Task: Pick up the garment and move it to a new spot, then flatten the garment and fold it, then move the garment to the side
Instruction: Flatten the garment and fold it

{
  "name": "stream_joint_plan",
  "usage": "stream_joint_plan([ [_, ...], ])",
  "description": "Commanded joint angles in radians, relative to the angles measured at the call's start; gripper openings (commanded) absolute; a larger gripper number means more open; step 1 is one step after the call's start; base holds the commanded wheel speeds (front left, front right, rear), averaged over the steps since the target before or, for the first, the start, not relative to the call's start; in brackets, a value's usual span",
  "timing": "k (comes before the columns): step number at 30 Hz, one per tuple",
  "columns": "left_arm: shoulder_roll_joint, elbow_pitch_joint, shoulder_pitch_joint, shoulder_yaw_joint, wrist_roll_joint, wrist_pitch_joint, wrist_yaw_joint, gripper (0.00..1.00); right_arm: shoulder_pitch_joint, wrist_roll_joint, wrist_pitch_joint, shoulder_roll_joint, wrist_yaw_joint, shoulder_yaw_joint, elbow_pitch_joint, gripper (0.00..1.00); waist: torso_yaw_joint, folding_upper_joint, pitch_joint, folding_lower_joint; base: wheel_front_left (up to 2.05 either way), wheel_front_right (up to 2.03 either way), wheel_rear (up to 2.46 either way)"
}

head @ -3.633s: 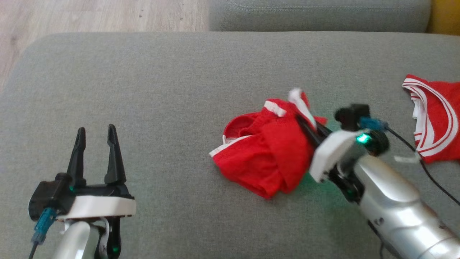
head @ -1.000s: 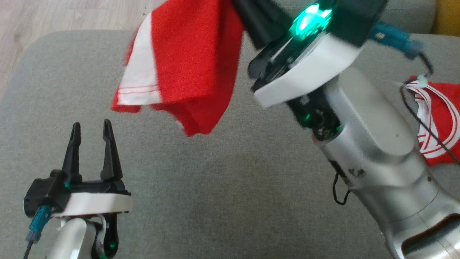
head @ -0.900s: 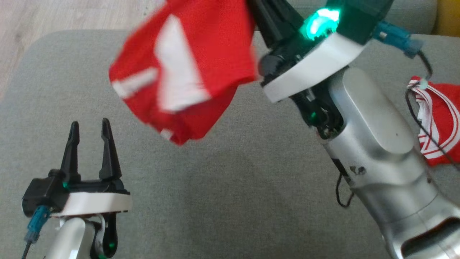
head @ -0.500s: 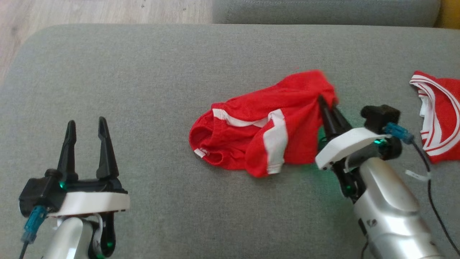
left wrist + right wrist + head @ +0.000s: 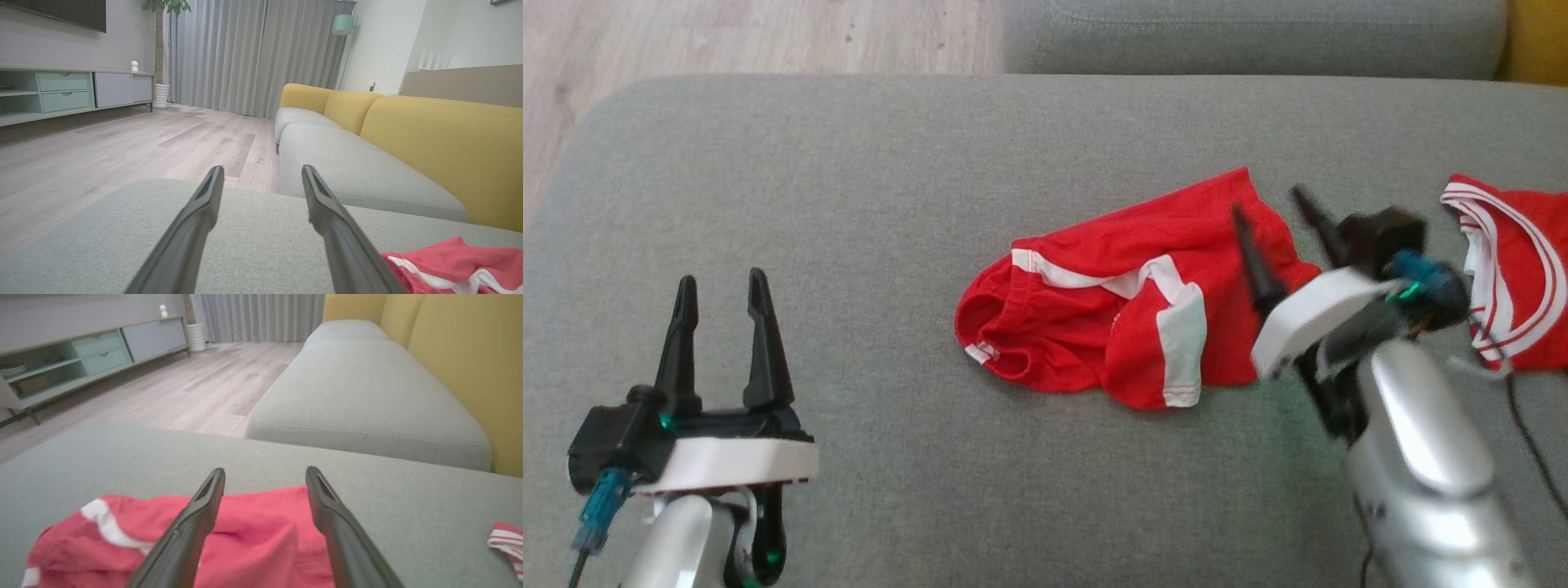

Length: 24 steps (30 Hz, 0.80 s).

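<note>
— Looking from the head, where does the garment (image 5: pixel 1111 327) lie?
— It lies on the grey cushion (image 5: pixel 849 204), a little toward 3 o'clock from the middle of the head view. It is red with white stripes, crumpled and partly doubled over itself, not flat. Its rounded end points to 9 o'clock.
— And the right gripper (image 5: pixel 1267 202)?
— It stands at the 3 o'clock edge of the garment, with its two fingers spread wide and pointing to about 11 o'clock. One finger crosses the red cloth in the head view. In the right wrist view the right gripper (image 5: pixel 265 471) has the garment (image 5: pixel 253 539) under its fingers, and nothing is between them. If a finger touches the cloth, I cannot tell; the arm looks blurred.
— What does the left gripper (image 5: pixel 722 279) do?
— It is at 8 o'clock of the head view, well apart from the garment, also wide and with nothing in it. In its own wrist view the left gripper (image 5: pixel 262 168) hangs over the cushion, and a corner of the garment (image 5: pixel 449 261) shows at 4 o'clock.
— Is there anything else?
— A second red garment (image 5: pixel 1519 278) with white bands lies at the 3 o'clock border of the head view, apart from the first one.
</note>
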Motion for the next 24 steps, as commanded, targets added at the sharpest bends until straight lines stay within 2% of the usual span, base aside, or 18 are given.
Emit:
stream_joint_plan([
  [1,0.024,-0.025,-0.026,0.034,0.007,-0.009,0.0,1.0,0.029,-0.007,0.03,0.012,0.007,0.034,-0.064,1.0,0.001,0.0,-0.004,0.0,0.0,0.0,0.0],
  [5,0.024,-0.03,-0.021,0.032,0.006,-0.009,0.0,1.0,0.204,0.001,0.22,0.012,0.007,0.081,-0.303,1.0,0.004,0.0,-0.007,0.0,0.0,0.0,0.0],
  [6,0.024,-0.033,-0.021,0.031,0.004,-0.009,0.001,1.0,0.299,0.002,0.31,0.012,0.007,0.091,-0.417,1.0,0.005,0.0,-0.003,0.0,0.0,0.0,0.0],
  [8,0.026,-0.036,-0.022,0.033,0.003,-0.009,0.003,1.0,0.374,-0.001,0.364,0.013,0.007,0.093,-0.508,1.0,0.004,0.0,0.003,0.0,0.0,0.0,0.0],
  [11,0.028,-0.039,-0.028,0.035,0.002,-0.009,0.005,1.0,0.429,-0.023,0.394,0.016,0.007,0.095,-0.576,1.0,0.001,0.0,0.014,0.0,0.0,0.0,0.0],
  [16,0.03,-0.042,-0.043,0.035,0.003,-0.009,0.004,1.0,0.4,-0.062,0.368,0.025,0.007,0.105,-0.559,1.0,0.0,0.0,0.03,0.0,0.0,0.0,0.0],
  [24,0.025,-0.034,-0.064,0.025,0.004,-0.009,0.001,1.0,0.265,-0.075,0.344,0.028,0.007,0.174,-0.345,1.0,0.012,0.0,0.048,0.0,0.0,0.0,0.0],
])
